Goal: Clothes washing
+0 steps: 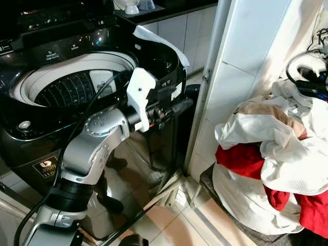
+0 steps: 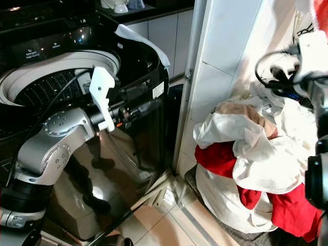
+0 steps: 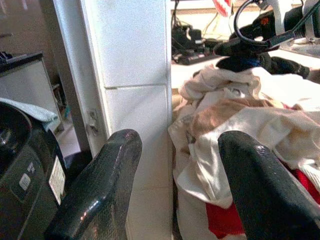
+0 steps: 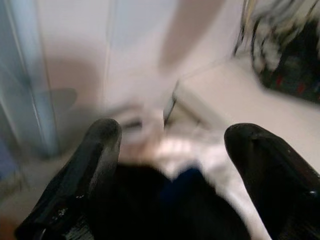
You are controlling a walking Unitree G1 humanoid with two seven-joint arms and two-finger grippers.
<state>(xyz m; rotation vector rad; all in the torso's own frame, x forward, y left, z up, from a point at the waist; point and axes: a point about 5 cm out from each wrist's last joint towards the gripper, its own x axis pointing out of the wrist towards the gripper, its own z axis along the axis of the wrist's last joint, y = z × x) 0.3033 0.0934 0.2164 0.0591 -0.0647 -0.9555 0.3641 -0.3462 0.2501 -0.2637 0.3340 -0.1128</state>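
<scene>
A black top-loading washing machine (image 1: 31,128) stands at the left with its lid up and its drum (image 1: 72,87) showing. A heap of white, red and beige clothes (image 1: 277,154) lies at the right by the tiled wall. My left gripper (image 1: 180,105) reaches to the right across the machine's front, level with its top, open and empty, and it points at the clothes heap (image 3: 235,120). My right gripper (image 2: 281,84) hovers over the top of the heap, open; its wrist view is blurred, with white and dark cloth below the fingers (image 4: 100,150).
A white tiled pillar (image 1: 241,56) with a metal post (image 1: 210,77) separates the machine from the heap. A white cloth (image 1: 154,38) lies on the machine's back right corner. Black cables (image 2: 269,64) loop near my right wrist. Tiled floor (image 1: 169,220) lies between.
</scene>
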